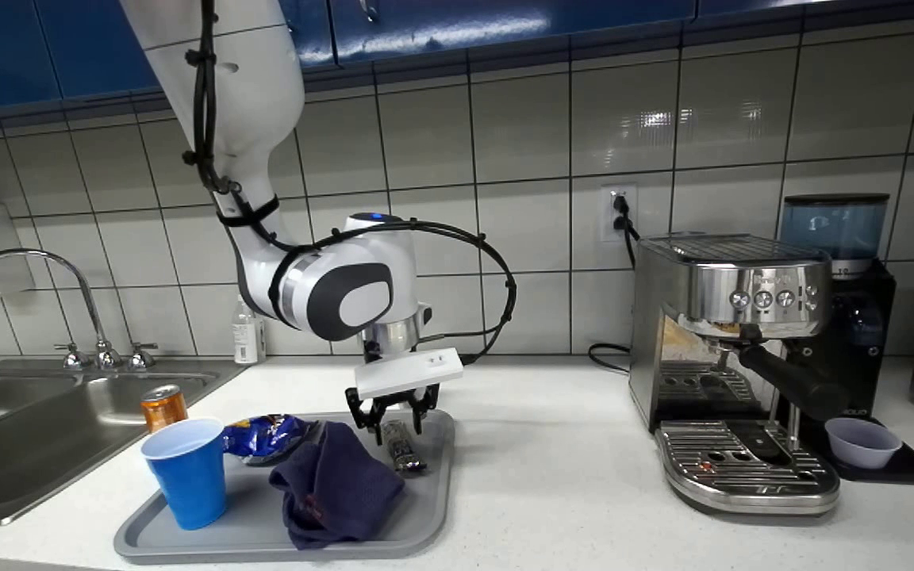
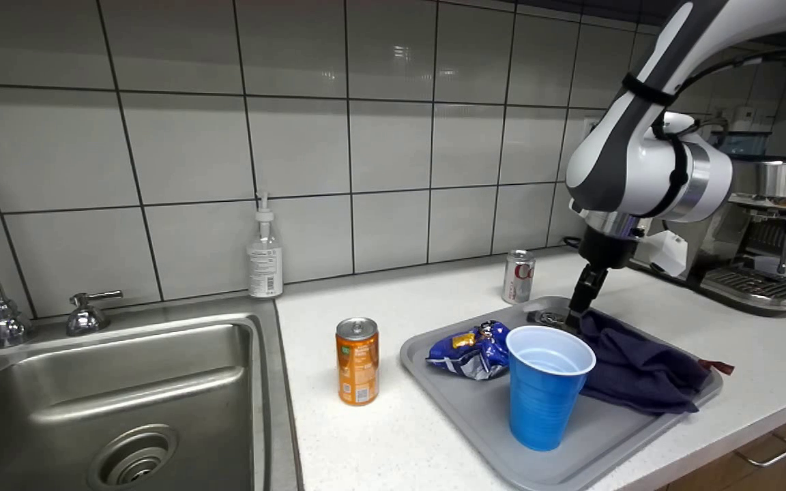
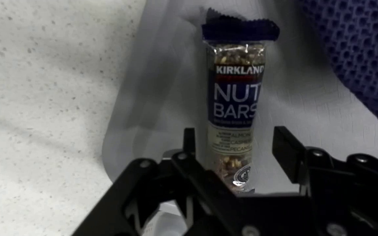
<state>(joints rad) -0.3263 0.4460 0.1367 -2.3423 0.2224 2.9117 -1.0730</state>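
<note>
A wrapped Kirkland nut bar (image 3: 235,98) lies on the grey tray (image 3: 294,108), near the tray's edge. My gripper (image 3: 234,141) is open above it, its fingers on either side of the bar's near end and apart from it. The lower end of the bar is partly hidden by the gripper. The gripper also shows in both exterior views (image 1: 398,432) (image 2: 574,320). A dark purple cloth (image 1: 338,492) lies crumpled beside the bar. A blue cup (image 2: 544,402) stands upright on the tray, with a blue snack bag (image 2: 475,351) near it.
An orange can (image 2: 357,361) stands between the tray and the sink (image 2: 256,382). A silver can (image 2: 518,276) stands behind the tray. A soap bottle (image 2: 265,256) is by the wall. An espresso machine (image 1: 735,317) and a pale bowl (image 1: 862,444) stand across the counter.
</note>
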